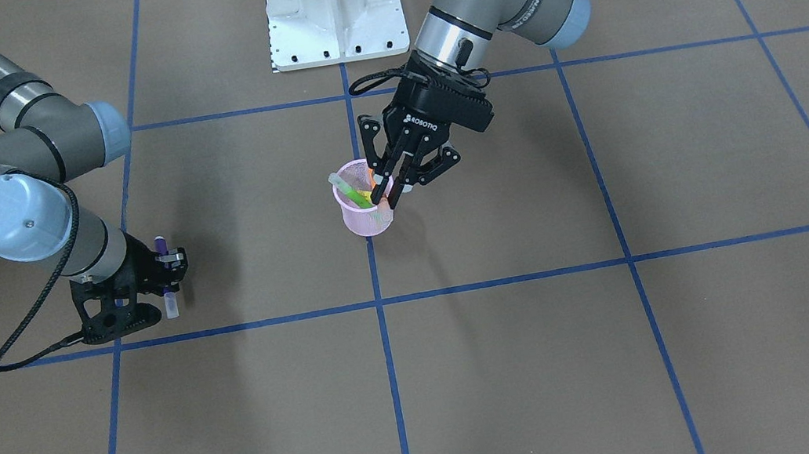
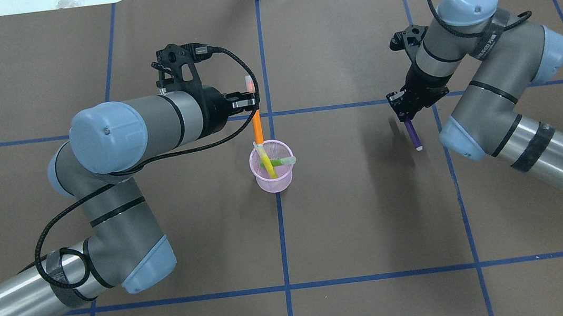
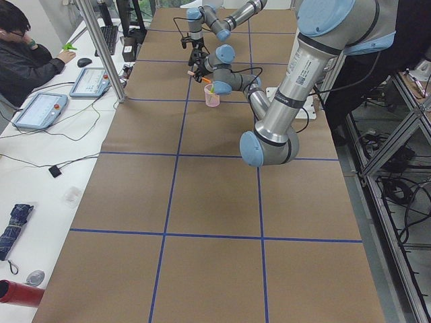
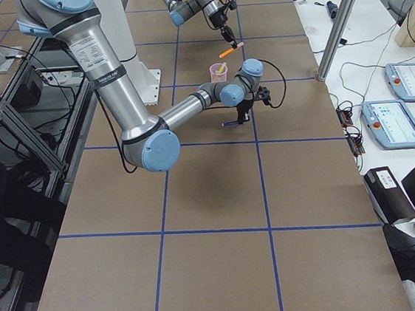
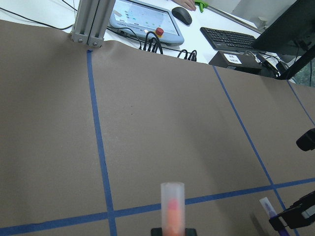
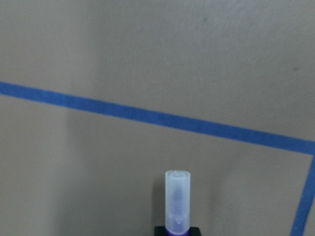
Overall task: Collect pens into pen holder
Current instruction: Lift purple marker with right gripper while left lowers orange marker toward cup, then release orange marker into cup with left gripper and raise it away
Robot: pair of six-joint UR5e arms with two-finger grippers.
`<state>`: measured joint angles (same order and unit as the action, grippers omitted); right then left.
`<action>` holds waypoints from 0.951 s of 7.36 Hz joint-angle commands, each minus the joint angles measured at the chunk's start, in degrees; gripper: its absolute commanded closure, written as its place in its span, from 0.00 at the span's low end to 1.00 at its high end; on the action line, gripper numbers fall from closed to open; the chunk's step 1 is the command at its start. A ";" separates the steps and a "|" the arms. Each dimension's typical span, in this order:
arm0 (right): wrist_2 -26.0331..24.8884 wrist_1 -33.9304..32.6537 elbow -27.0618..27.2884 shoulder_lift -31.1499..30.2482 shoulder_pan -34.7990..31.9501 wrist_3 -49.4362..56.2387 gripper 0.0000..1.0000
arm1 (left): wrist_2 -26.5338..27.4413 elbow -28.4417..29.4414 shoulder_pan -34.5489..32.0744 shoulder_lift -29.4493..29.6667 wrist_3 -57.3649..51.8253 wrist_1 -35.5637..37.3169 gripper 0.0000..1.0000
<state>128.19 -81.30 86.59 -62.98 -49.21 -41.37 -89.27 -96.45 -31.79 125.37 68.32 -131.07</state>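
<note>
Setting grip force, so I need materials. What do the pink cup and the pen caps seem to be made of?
Cup: likely fine wire mesh with a pink coating and matte look; the green pen shows through its sides. Caps on the orange pen and purple pen: probably frosted translucent plastic; each coloured tip shows dimly through.

Left arm folded at elbow; left gripper (image 2: 252, 102) clamped on orange pen (image 2: 257, 129). Right arm folded likewise; right gripper (image 2: 402, 111) angled downward, clamped on purple pen (image 2: 413, 136).
</note>
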 commanded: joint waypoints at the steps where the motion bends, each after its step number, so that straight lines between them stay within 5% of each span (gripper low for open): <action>1: 1.71 0.00 1.91 -0.30 -2.98 0.41 1.00 | 0.49 1.70 0.41 0.75 0.58 -0.15 1.00; 7: 3.12 -0.18 5.17 -0.30 -5.89 0.42 1.00 | 6.11 4.07 4.89 0.49 0.50 -3.39 1.00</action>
<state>131.04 -81.47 91.11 -63.21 -54.64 -40.96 -84.52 -93.43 -27.80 125.90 68.79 -133.21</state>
